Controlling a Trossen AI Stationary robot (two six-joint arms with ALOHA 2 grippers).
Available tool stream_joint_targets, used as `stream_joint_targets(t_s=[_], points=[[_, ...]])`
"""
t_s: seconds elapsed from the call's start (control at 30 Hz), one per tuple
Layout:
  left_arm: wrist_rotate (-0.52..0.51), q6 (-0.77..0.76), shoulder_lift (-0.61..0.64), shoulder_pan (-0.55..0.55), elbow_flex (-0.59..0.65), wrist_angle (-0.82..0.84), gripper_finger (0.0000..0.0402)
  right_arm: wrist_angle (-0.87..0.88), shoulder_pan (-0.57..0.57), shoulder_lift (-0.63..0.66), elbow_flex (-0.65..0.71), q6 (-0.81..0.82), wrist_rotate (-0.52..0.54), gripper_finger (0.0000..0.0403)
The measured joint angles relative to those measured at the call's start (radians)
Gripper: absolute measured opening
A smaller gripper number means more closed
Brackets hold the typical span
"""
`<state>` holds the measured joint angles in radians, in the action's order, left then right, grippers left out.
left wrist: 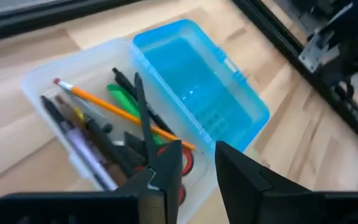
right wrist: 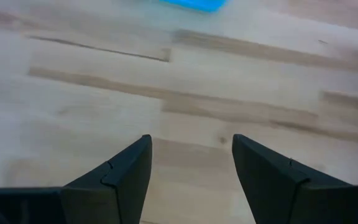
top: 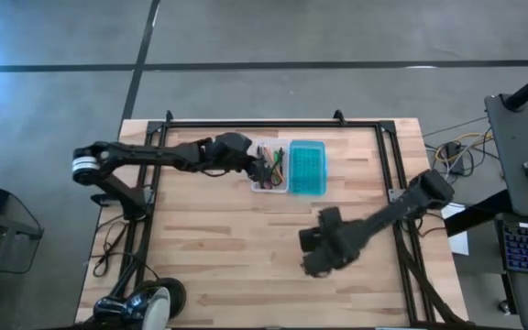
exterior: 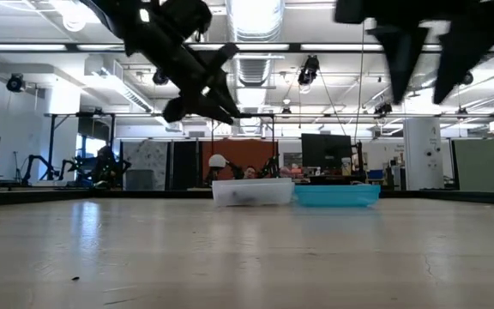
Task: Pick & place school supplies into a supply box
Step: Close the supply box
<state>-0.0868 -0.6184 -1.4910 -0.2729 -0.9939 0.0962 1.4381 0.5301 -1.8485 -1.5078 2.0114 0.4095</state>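
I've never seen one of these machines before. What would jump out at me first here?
Probably the bright teal-blue lid, lying open flat beside the clear supply box near the far middle of the wooden table. The left gripper hovers open right above the box, where an orange pencil, a green marker and dark pens already lie. The right gripper moves, open, over bare wood nearer the front.
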Motion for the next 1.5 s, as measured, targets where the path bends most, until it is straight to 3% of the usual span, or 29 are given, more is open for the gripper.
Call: stream_joint_targets(t_s=[0.17, 0.27, 0.43, 0.57, 0.8, 0.93, 1.17, 1.5], points=[[-0.001, 0.031, 0.064, 0.000, 0.001, 0.102, 0.0080, -0.268, -0.145, 0.062, 0.079, -0.322, -0.084, 0.0214], [-0.002, 0.034, 0.086, 0.000, 0.003, 0.116, 0.0080, -0.367, -0.208, 0.065, 0.118, -0.419, -0.100, 0.0214], [-0.003, 0.064, 0.108, 0.001, 0.022, 0.157, 0.0080, -0.365, -0.254, 0.101, 0.162, -0.441, -0.104, 0.0214], [0.006, 0.093, 0.111, -0.006, 0.052, 0.225, 0.0080, -0.368, -0.310, 0.191, 0.272, -0.397, -0.108, 0.0210], [0.109, 0.205, 0.099, -0.007, 0.064, 0.178, 0.0080, -0.550, -0.474, 0.435, 0.550, -0.334, -0.107, 0.0154], [0.145, 0.265, 0.066, -0.009, 0.064, 0.090, 0.0080, -0.658, -0.556, 0.516, 0.647, -0.312, -0.099, 0.0106], [0.160, 0.289, -0.056, -0.019, 0.044, 0.035, 0.0080, -0.671, -0.675, 0.506, 0.706, -0.369, -0.117, 0.0037], [0.158, 0.366, -0.283, -0.037, -0.226, 0.110, 0.0080, -0.667, -0.808, 0.499, 0.752, -0.563, -0.132, 0.0013]])
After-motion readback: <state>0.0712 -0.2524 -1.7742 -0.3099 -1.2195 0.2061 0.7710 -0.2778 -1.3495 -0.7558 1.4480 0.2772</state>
